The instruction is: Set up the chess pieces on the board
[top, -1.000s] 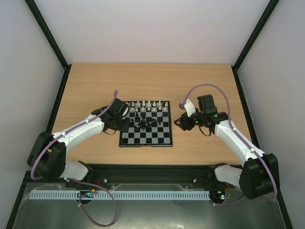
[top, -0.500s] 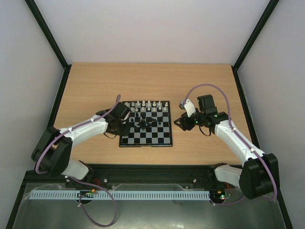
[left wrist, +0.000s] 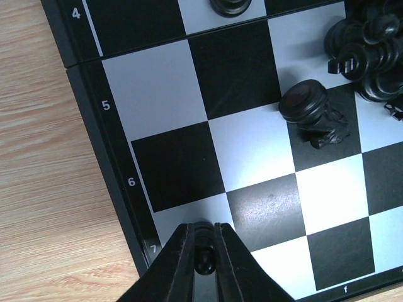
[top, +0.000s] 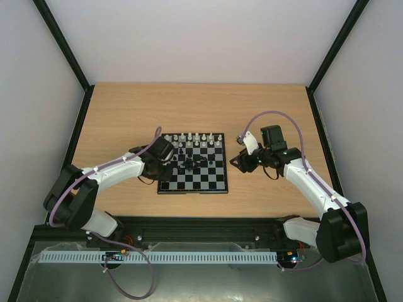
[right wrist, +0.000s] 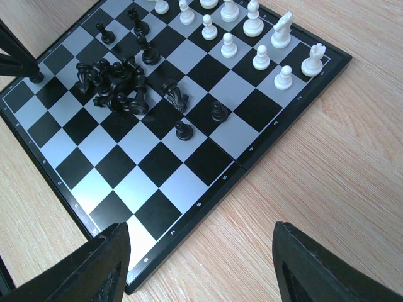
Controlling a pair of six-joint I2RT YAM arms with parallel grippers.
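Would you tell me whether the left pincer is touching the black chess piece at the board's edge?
Touching. The left wrist view shows the left pincer shut on the black chess piece, fingers pressing both its sides.

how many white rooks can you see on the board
1: the white rook on the board's corner square, beside the white knight. The row's other end is cut off in the right wrist view, so a second may be hidden.

Lab test cell: white walls (top: pixel 189 38), tabletop (top: pixel 126 107)

Heaped black pieces (right wrist: pixel 116 88) block the board's (right wrist: pixel 160 211) middle, white pieces (right wrist: pixel 261 56) its far edge; the near rows lie open.
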